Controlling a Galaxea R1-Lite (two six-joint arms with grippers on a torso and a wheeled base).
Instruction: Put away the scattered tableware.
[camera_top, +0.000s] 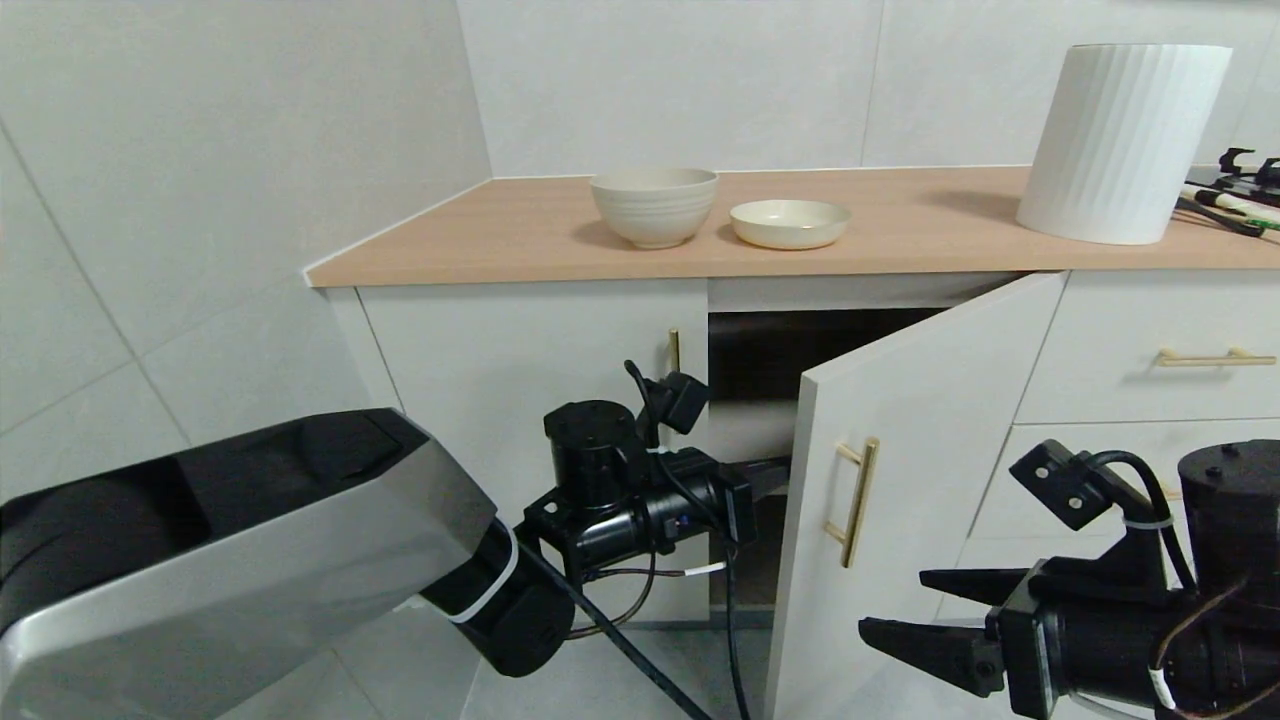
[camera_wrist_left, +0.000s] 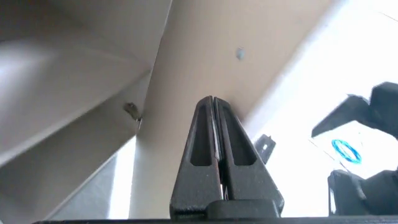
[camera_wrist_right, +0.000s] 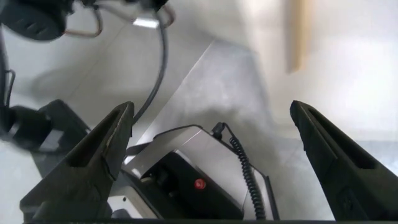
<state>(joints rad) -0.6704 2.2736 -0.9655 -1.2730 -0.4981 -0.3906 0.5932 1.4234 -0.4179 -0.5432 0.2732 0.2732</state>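
Step in hand: white cupboard door stands partly open; still being pushed wider, no tableware lifted yet.
Left gripper: fingers pressed together, empty, low at the cupboard opening.
Right gripper: fingers spread wide, empty, low before that door.
Tableware: ribbed cream bowl and shallow cream dish, side by side on the wooden countertop, well above both grippers.
Next move: likely push the door wider with the closed gripper.
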